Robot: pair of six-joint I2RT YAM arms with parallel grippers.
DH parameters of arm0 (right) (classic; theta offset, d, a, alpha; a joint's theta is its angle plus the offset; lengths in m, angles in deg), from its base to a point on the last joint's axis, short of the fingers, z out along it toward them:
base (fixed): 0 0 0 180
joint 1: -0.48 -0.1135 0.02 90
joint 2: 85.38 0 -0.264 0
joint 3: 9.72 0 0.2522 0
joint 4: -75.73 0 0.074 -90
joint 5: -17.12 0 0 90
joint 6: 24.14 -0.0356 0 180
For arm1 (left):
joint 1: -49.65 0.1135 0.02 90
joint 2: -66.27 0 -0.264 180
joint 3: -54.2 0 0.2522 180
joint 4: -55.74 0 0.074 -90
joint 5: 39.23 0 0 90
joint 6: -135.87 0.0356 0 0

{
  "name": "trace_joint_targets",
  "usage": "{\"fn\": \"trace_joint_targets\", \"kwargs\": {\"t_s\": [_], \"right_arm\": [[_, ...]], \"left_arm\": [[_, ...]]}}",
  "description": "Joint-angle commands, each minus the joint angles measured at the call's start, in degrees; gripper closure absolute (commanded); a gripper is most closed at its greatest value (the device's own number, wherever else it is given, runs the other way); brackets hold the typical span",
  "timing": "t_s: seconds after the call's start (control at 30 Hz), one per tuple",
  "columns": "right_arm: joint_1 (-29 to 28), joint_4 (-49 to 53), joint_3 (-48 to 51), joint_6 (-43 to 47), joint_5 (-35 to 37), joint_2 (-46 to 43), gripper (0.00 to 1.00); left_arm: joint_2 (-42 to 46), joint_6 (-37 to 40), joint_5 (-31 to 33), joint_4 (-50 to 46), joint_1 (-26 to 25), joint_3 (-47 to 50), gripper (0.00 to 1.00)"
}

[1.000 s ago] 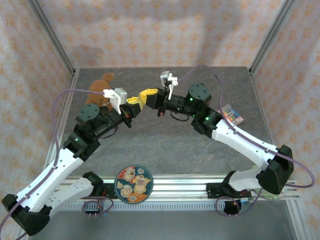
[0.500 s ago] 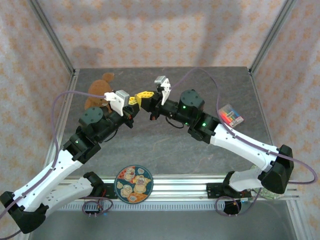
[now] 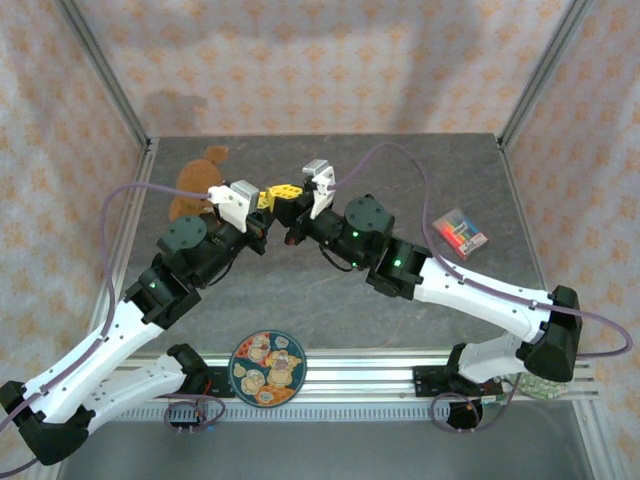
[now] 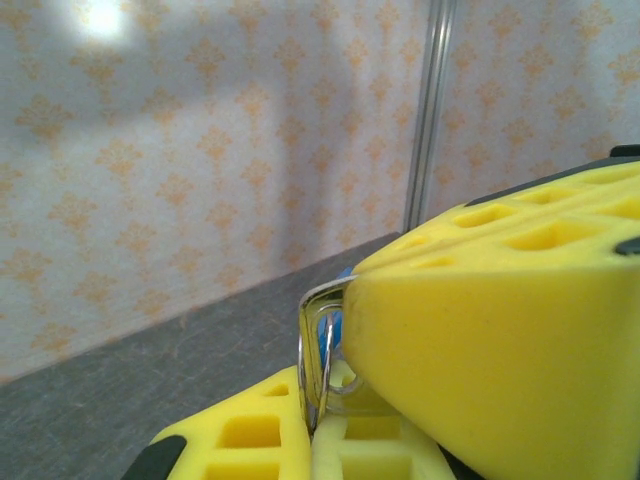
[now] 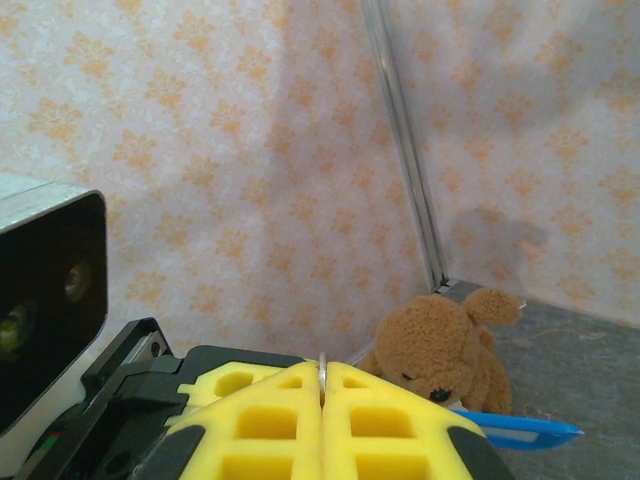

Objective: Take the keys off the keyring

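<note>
Above the back left of the table my two grippers meet tip to tip. My left gripper [image 3: 264,201] [image 4: 315,415] is shut on the silvery keyring [image 4: 318,350], whose thin wire loops stand up between its yellow foam pads. A flat silvery key [image 4: 375,400] with a hole runs from the ring under the right gripper's yellow finger [image 4: 500,330]. My right gripper [image 3: 288,192] [image 5: 322,385] is shut on that key, of which a thin metal edge [image 5: 322,368] shows between its pads. A blue tag [image 4: 333,330] [image 5: 520,432] hangs behind the ring.
A brown teddy bear [image 3: 200,175] [image 5: 440,350] sits at the back left, just behind the grippers. A round patterned plate [image 3: 268,368] lies at the near edge between the arm bases. A small colourful box [image 3: 460,228] lies at the right. Patterned walls enclose the table.
My right arm has swung left and its wrist has turned, keeping its gripper against the left one. The left gripper has stayed nearly still. Both stay shut.
</note>
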Motion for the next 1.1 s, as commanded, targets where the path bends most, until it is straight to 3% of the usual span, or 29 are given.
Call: {"fn": "trace_joint_targets", "kwargs": {"t_s": [0.0,0.3,0.4,0.6,0.77,1.07], "right_arm": [[-4.0,-1.6,-1.7,0.1,-2.5,2.2,1.0],[-4.0,-2.5,-0.7,0.8,0.5,1.2,1.0],[-1.4,-1.7,-0.5,-0.6,-0.9,-0.1,1.0],[3.3,-1.2,0.5,-3.1,-4.3,-2.9,1.0],[7.3,-1.3,2.0,-5.4,-6.8,-5.4,1.0],[21.4,-3.3,2.9,-17.8,-32.4,-6.0,1.0]], "left_arm": [[-0.3,1.7,0.5,0.8,-0.9,-1.9,1.0],[1.3,1.8,1.0,-0.3,-0.9,-0.7,0.98],[1.9,1.6,0.8,-0.8,-0.9,0.0,0.8],[3.5,0.7,0.9,-1.5,-0.9,1.6,0.55],[4.9,-0.2,0.5,-3.4,-0.9,2.1,0.48],[5.4,-3.3,-2.3,-8.8,0.7,-0.8,0.24]]}}
